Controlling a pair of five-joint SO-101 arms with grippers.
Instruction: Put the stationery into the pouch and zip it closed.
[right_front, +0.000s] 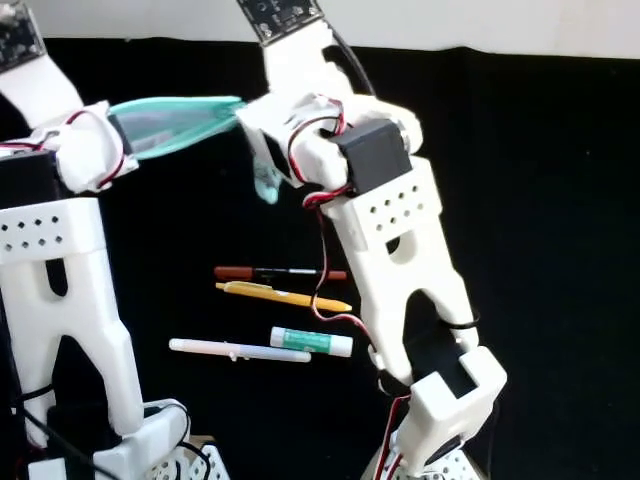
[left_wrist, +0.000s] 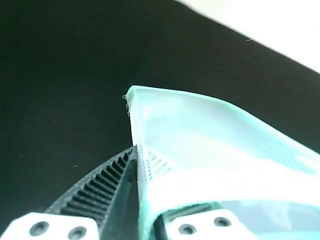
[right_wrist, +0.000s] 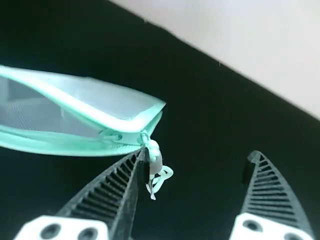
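The translucent teal pouch (right_front: 175, 122) hangs in the air over the black table, stretched between both arms. My left gripper (right_front: 118, 135) is shut on one end of the pouch (left_wrist: 200, 135), whose fabric is pinched against the toothed black finger (left_wrist: 107, 182). My right gripper (right_wrist: 199, 155) stands open at the other end of the pouch (right_wrist: 75, 107), with the zipper pull (right_wrist: 154, 170) dangling against one finger (right_wrist: 117, 187). In the high view this gripper (right_front: 265, 160) sits by the pouch's right tip. On the table lie a brown pen (right_front: 280, 272), a yellow pen (right_front: 283, 296), a green-and-white marker (right_front: 311, 341) and a white pen (right_front: 240, 351).
The right arm's white links (right_front: 400, 260) slant across the table just right of the pens. The left arm's body (right_front: 60, 300) stands at the left edge. A pale wall (right_front: 480, 25) borders the black cloth at the back.
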